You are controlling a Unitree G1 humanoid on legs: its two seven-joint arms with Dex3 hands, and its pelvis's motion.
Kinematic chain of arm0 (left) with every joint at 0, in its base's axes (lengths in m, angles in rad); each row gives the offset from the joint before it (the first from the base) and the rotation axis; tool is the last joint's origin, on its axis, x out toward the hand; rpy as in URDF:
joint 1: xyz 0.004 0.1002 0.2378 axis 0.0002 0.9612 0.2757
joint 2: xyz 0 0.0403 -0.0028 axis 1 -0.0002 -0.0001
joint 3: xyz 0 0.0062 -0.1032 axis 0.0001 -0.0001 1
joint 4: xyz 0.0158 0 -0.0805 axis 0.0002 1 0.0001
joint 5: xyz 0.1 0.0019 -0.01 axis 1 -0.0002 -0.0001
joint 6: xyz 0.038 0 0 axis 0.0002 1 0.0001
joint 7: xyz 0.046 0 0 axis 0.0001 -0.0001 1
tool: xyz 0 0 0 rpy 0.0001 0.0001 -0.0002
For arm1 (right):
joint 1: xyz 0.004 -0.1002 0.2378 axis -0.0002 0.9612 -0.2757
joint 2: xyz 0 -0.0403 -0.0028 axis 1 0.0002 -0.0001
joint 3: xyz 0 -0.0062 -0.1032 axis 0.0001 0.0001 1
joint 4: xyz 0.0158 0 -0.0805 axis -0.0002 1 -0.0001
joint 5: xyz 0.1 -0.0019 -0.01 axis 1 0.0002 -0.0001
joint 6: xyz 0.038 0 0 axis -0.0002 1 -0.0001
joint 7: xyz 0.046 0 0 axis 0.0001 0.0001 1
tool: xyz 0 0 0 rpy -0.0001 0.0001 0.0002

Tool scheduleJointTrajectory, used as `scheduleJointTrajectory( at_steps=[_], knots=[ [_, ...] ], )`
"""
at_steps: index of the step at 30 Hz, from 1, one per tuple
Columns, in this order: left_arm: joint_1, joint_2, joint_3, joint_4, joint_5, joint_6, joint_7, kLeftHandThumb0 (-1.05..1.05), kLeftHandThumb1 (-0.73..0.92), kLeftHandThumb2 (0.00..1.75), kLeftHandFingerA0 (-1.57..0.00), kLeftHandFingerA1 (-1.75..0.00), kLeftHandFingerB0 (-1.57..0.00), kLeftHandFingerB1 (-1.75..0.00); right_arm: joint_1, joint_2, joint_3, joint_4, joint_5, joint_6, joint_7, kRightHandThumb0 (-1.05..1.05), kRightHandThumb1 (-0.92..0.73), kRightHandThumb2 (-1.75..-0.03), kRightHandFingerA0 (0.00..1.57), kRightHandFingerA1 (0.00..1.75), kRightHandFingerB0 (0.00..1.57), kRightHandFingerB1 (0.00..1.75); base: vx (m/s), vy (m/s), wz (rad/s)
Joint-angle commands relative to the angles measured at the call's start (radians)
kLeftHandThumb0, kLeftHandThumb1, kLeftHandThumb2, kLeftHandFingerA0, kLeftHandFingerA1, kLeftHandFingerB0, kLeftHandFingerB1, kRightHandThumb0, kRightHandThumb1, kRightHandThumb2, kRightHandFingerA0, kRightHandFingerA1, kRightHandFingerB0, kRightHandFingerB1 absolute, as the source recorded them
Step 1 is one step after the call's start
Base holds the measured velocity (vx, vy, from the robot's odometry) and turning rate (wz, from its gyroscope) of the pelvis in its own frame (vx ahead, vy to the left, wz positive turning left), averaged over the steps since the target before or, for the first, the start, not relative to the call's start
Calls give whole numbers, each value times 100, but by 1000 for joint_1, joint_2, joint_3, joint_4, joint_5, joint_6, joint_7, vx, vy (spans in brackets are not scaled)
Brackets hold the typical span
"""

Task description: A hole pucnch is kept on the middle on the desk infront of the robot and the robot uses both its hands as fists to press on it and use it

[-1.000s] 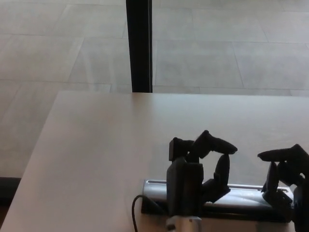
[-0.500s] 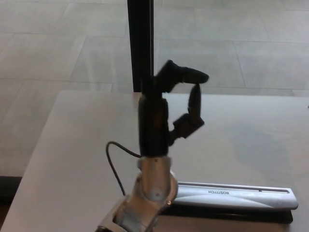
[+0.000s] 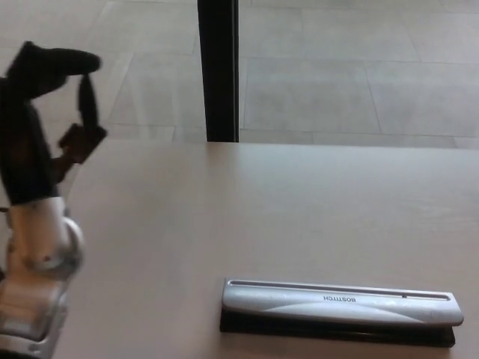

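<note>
Silver metal and black plastic make up the hole punch, which is seen in the head view lying flat on the pale wooden desk, low in the picture and towards the robot's right. A long silver lever bar is carried over a black base, with small lettering printed near the middle of the bar. Nothing is touching it.

The left hand is raised at the picture's left edge, well apart from the punch, above the desk's left border. Its thumb and fingers are curled loosely towards one another with gaps between them, and nothing is held; a fist is not yet formed. The right hand is not shown at all.

Beyond the desk, a grey tiled floor and a dark vertical post are seen.

The punch is judged to be stiff, fairly heavy and stable on its long base, so little sliding is expected under a straight downward push. The smooth, rounded lever could be slippery under hard knuckles. No grasp is called for: pressure is best applied from above on the silver bar, one fist either side of the lettering, so that the load is spread evenly and tipping is avoided.
</note>
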Motion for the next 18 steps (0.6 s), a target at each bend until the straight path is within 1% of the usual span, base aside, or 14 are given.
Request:
scheduleJointTrajectory(
  at_steps=[1, 2, 3, 4, 6, 7, 9, 10, 11, 12, 14, 16, 17, 18],
  knots=[
    [393, 293, 578, -98, -485, 491, -295, -35, 68, 70, -101, -175, -76, -112, 222, -199, -614, 491, 429, 360, 60, -47, -76, -69, 89, 158, 58, 81, 0, 0, 0],
    [459, 260, 585, -53, -452, 442, -286, -37, 56, 103, -126, -138, -76, -89, 209, -154, -624, 535, 468, 331, 53, -50, -71, -68, 100, 143, 57, 80, 0, 0, 0],
    [504, 237, 595, -35, -451, 429, -286, -32, 75, 75, -100, -174, -74, -88, 174, -137, -655, 592, 532, 360, 84, -52, -74, -68, 84, 142, 53, 76, 0, 0, 0],
    [522, 213, 606, -3, -456, 399, -282, -38, 57, 100, -128, -141, -76, -86, 151, -135, -672, 640, 554, 390, 65, -53, -75, -65, 90, 133, 54, 67, 0, 0, 0],
    [547, 148, 643, 47, -477, 369, -230, -37, 50, 95, -133, -142, -77, -89, 114, -105, -713, 728, 601, 392, 77, -55, -76, -63, 84, 128, 68, 105, 0, 0, 0],
    [548, 144, 646, 49, -478, 370, -228, -37, 50, 95, -133, -142, -77, -89, 113, -106, -718, 738, 600, 392, 83, -55, -76, -63, 84, 128, 68, 105, 0, 0, 0],
    [547, 71, 705, 196, -481, 337, -119, -41, 48, 91, -134, -145, -79, -87, 58, -68, -704, 845, 581, 361, 56, -53, -71, -62, 103, 121, 81, 127, 0, 0, 0],
    [550, 53, 711, 255, -462, 293, -102, -32, 69, 60, -92, -164, -73, -72, 42, -53, -696, 858, 569, 364, 34, -54, -71, -65, 106, 124, 86, 133, 0, 0, 0],
    [568, 34, 713, 308, -451, 263, -105, -33, 72, 61, -87, -159, -68, -62, 34, -27, -691, 862, 564, 348, 38, -56, -72, -64, 105, 124, 81, 134, 0, 0, 0],
    [582, 20, 716, 327, -452, 258, -104, -36, 69, 63, -87, -169, -65, -62, 32, -10, -688, 860, 562, 340, 43, -51, -81, -64, 95, 118, 68, 105, 0, 0, 0],
    [612, -31, 728, 400, -457, 270, -97, -31, 69, 62, -84, -168, -71, -68, 22, 52, -700, 840, 577, 383, 24, -51, -81, -64, 93, 111, 63, 94, 0, 0, 0],
    [615, -47, 726, 436, -447, 273, -102, -31, 67, 65, -92, -166, -71, -72, 13, 71, -695, 855, 562, 374, 21, -50, -80, -64, 89, 124, 63, 115, 0, 0, 0],
    [626, -43, 704, 463, -419, 287, -119, -38, 78, 64, -97, -137, -69, -59, 5, 79, -693, 871, 554, 372, 20, -49, -77, -62, 88, 105, 67, 101, 0, 0, 0],
    [655, -40, 667, 495, -378, 308, -152, -35, 78, 64, -95, -134, -72, -66, -9, 104, -690, 891, 545, 367, 26, -49, -73, -61, 86, 105, 68, 93, 0, 0, 0]
  ],
)
